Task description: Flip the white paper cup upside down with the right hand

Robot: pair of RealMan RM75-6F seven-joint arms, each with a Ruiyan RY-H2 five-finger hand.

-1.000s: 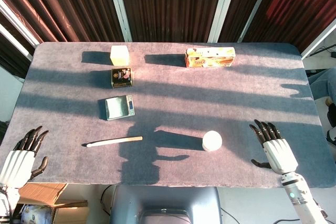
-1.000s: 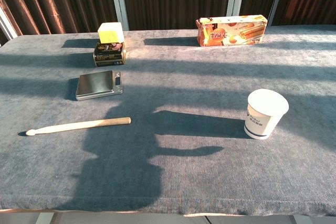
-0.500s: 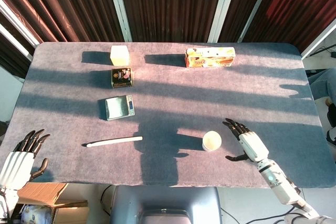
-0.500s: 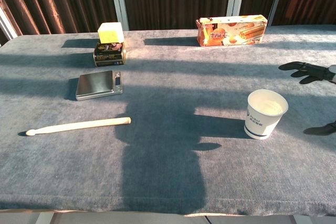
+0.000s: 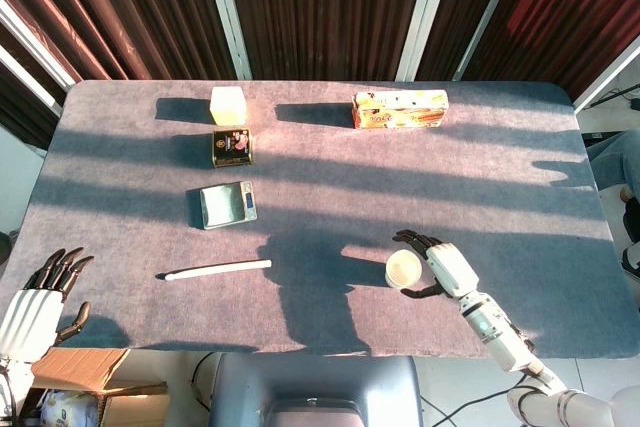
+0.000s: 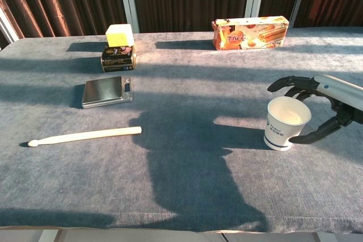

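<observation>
Near the table's (image 5: 300,157) front edge, right of centre: white paper cup (image 5: 404,268), upright, mouth up. Right hand (image 5: 440,267) now just beside the cup's right side, moved in from well to the right half a second ago; fingers (image 6: 286,82) close together and curved round the cup's far side, thumb near its base, contact with the wall not clear. Cup itself unmoved. Left hand (image 5: 35,302) unchanged off the table's front-left corner, fingers loosely together, holding nothing.

Seen only from the head: that left hand. Clearer from the chest: blue print on the cup (image 6: 285,123). Untouched farther back and left: drumstick (image 5: 217,269), small scale (image 5: 226,204), dark tin (image 5: 231,147), yellow block (image 5: 228,105), biscuit box (image 5: 400,109).
</observation>
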